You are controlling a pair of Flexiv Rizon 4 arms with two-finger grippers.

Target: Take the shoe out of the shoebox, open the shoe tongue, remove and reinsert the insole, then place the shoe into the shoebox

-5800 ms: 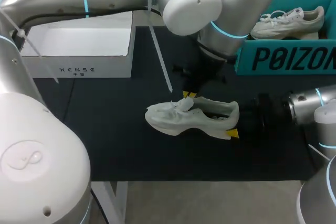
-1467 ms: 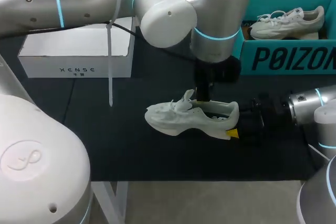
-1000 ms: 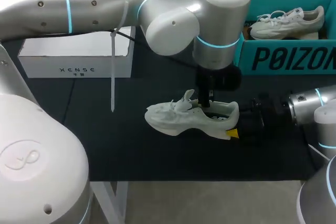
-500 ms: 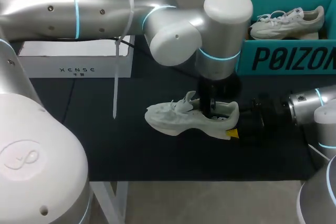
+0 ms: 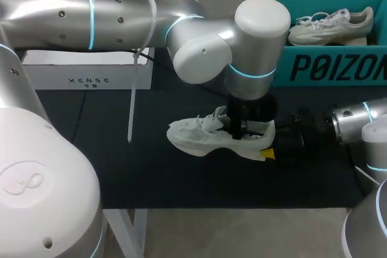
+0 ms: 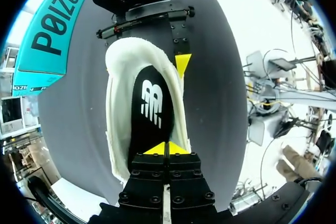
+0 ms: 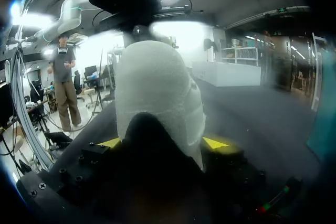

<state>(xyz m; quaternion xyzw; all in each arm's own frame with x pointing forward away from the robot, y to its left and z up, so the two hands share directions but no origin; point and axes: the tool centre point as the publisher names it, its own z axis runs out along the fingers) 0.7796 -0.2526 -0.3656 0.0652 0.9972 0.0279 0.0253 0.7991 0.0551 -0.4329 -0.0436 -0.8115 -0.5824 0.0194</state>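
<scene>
A white shoe (image 5: 208, 137) lies on the black mat, toe toward my left. My left arm reaches across from the left, and its gripper (image 5: 242, 130) points down into the shoe's opening. In the left wrist view that gripper (image 6: 167, 149) is shut, yellow tips pressed together just over the black insole (image 6: 151, 103) with its white logo. My right gripper (image 7: 160, 142) stands at the heel (image 7: 157, 87), one yellow tip on each side of it, holding the shoe. One of its tips (image 5: 268, 153) shows at the heel in the head view.
A teal shoebox (image 5: 326, 64) stands at the back right with another white sneaker (image 5: 329, 25) in it. A white box (image 5: 91, 70) sits at the back left. Bare black mat lies in front of the shoe.
My left arm has come down, bringing its shut gripper from above the shoe into the shoe's opening. The shoe and the right gripper have stayed in place.
</scene>
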